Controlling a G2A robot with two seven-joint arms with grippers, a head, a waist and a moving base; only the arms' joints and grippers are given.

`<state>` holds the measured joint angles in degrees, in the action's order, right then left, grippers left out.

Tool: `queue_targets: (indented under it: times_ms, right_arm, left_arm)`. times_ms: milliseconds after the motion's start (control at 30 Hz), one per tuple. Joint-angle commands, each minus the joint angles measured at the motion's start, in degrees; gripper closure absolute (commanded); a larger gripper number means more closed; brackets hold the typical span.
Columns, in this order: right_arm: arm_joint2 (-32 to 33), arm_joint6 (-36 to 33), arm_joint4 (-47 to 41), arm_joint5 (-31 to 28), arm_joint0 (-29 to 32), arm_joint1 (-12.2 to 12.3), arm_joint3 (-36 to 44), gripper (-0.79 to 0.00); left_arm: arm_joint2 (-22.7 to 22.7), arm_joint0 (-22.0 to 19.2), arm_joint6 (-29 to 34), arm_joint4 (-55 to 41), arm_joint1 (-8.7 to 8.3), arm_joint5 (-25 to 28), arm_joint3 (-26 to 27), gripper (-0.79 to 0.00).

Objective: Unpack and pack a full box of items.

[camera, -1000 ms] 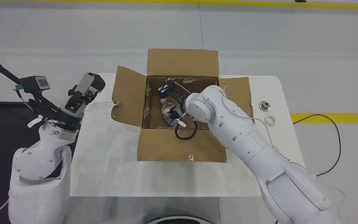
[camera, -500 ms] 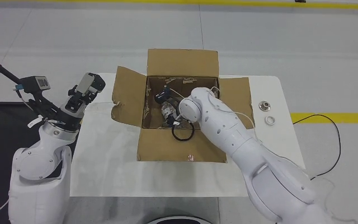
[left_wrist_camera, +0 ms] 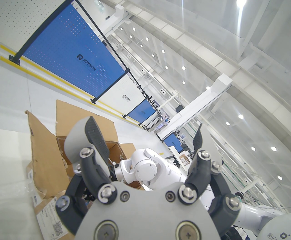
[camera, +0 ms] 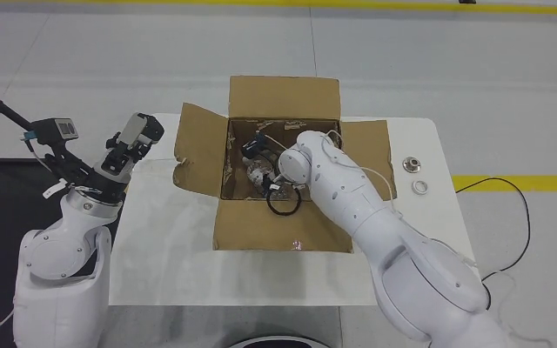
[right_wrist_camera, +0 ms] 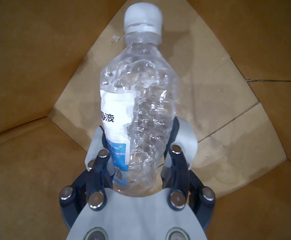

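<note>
Table [camera: 174, 252]: white-topped, it carried the open box at its far middle.
Box [camera: 283, 96]: brown cardboard, with its flaps spread outward.
Bottle [right_wrist_camera: 138, 109]: clear plastic with a white cap and crumpled walls, seemingly empty. It was inside the box, toward the wall facing the table's left edge.
Handling: probably light, thin and slick. A hard squeeze would likely buckle it, so the lower body across the label looked the best hold.
Right gripper [right_wrist_camera: 139, 138]: closing around the bottle's lower body.
Left gripper [left_wrist_camera: 145, 127]: spread wide with nothing in it, over the table's left edge.

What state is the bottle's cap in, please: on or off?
On. A white cap covers the neck of the clear bottle, which the right gripper is closing around inside the cardboard box.
</note>
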<state>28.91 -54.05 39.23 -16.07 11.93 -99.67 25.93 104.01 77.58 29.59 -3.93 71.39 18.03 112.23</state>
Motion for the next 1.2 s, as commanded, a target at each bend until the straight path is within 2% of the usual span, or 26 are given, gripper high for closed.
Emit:
queue_targets:
  times_ms: [0, 300, 467, 567, 733, 933, 1033, 1167]
  right_arm:
    - [0.48, 0.63, -0.33, -0.75, -0.32, 0.00, -0.68, 0.000]
    - [4.13, 3.87, -1.86, -6.64, -1.68, 1.92, -0.76, 0.000]
    - [7.22, 5.94, -1.54, -10.15, -1.03, 4.69, 3.08, 0.000]
    - [9.67, 6.82, -0.16, -10.31, 0.57, 7.07, 7.66, 0.000]
    - [16.19, 4.82, 3.67, -8.53, 6.84, 12.31, 22.37, 0.000]
    - [28.93, -0.99, 7.97, -8.88, 21.90, 18.80, 49.91, 0.000]
    - [34.34, -1.14, 8.47, -10.66, 29.07, 20.71, 60.42, 0.000]
    - [38.05, 0.36, 8.81, -12.01, 33.99, 21.93, 67.00, 0.000]
  left_arm:
    - [0.00, 0.00, 0.00, 0.00, 0.00, 0.00, 0.00, -0.785]
    - [0.00, 0.00, 0.00, 0.00, 0.00, 0.00, 0.00, -0.785]
    - [0.00, 0.00, 0.00, 0.00, 0.00, 0.00, 0.00, -0.785]
    - [0.00, 0.00, 0.00, 0.00, 0.00, 0.00, 0.00, -0.785]
    - [0.00, 0.00, 0.00, 0.00, 0.00, 0.00, 0.00, -0.785]
    - [0.00, 0.00, 0.00, 0.00, 0.00, 0.00, 0.00, -0.785]
    - [0.00, 0.00, 0.00, 0.00, 0.00, 0.00, 0.00, -0.785]
    - [0.00, 0.00, 0.00, 0.00, 0.00, 0.00, 0.00, -0.785]
